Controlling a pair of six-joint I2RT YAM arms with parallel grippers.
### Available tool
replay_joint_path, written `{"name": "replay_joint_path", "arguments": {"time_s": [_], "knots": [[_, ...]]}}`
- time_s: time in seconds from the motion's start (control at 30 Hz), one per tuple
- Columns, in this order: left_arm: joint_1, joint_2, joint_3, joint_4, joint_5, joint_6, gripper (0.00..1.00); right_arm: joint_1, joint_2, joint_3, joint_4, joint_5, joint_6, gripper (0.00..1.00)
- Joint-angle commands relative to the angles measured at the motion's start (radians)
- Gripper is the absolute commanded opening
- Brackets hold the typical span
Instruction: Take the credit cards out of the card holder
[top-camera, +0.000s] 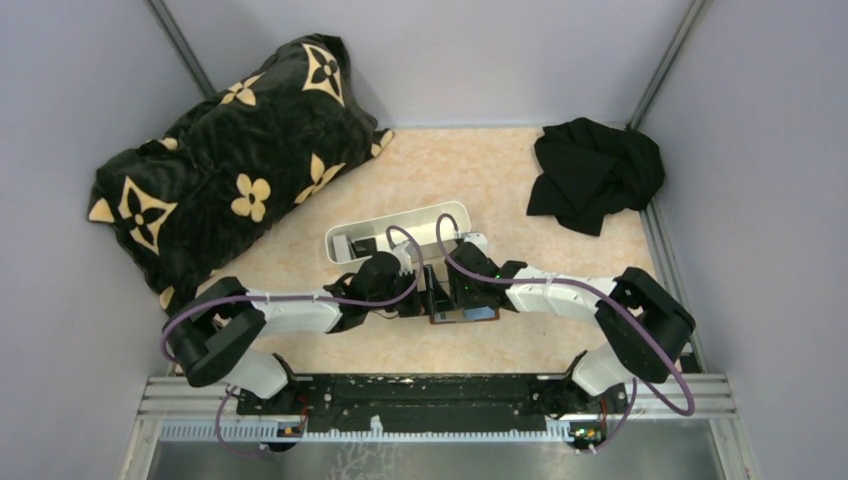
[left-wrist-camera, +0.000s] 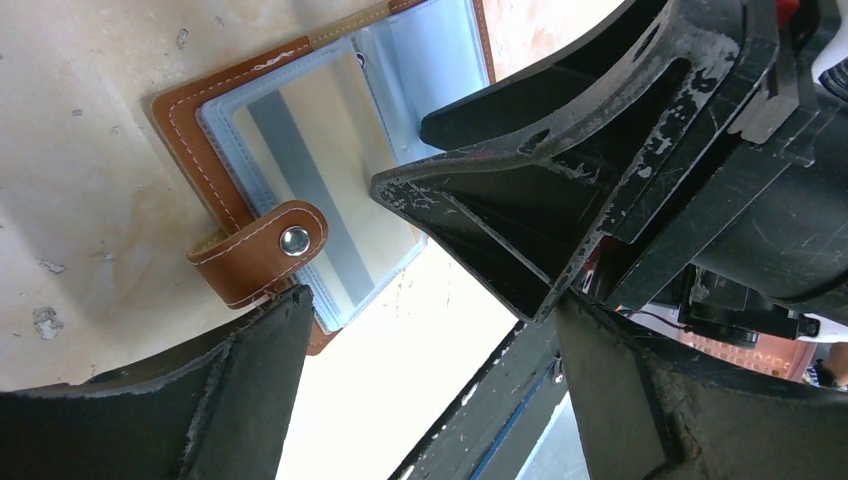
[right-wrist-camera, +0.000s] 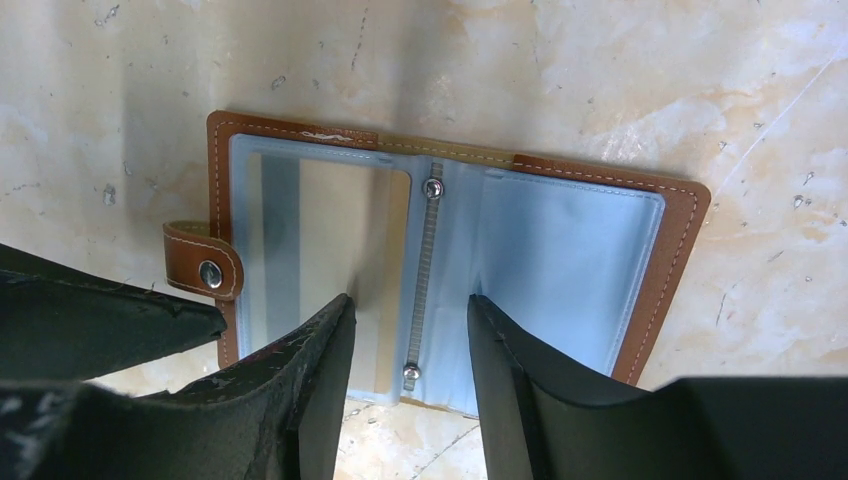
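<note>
The card holder (right-wrist-camera: 560, 240) lies open and flat on the table, brown leather outside with blue-grey clear pockets inside. It also shows in the top view as the card holder (top-camera: 465, 313), between the two arms. One credit card (right-wrist-camera: 320, 230), beige with a grey stripe, sits inside the pocket on the snap-tab side; the same credit card (left-wrist-camera: 300, 170) appears in the left wrist view. My right gripper (right-wrist-camera: 410, 305) is open, its fingers straddling the metal spine with nothing between them. My left gripper (left-wrist-camera: 435, 300) is wide open beside the snap tab (left-wrist-camera: 270, 245), holding nothing.
A long white tray (top-camera: 400, 228) stands just behind the arms. A black and gold patterned pillow (top-camera: 230, 170) fills the back left. A crumpled black cloth (top-camera: 595, 175) lies at the back right. The right gripper's fingers (left-wrist-camera: 560, 150) crowd close to the left gripper.
</note>
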Motion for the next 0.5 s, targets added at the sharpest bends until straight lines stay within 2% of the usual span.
{"name": "replay_joint_path", "arguments": {"time_s": [0.0,0.47], "knots": [[-0.002,0.006,-0.019,-0.016,-0.036,0.022,0.95,-0.004,-0.012,0.007,0.044,-0.018,-0.001,0.47],[-0.003,0.086,0.015,0.017,-0.004,0.026,0.95,-0.003,-0.071,0.004,0.029,-0.011,-0.003,0.45]]}}
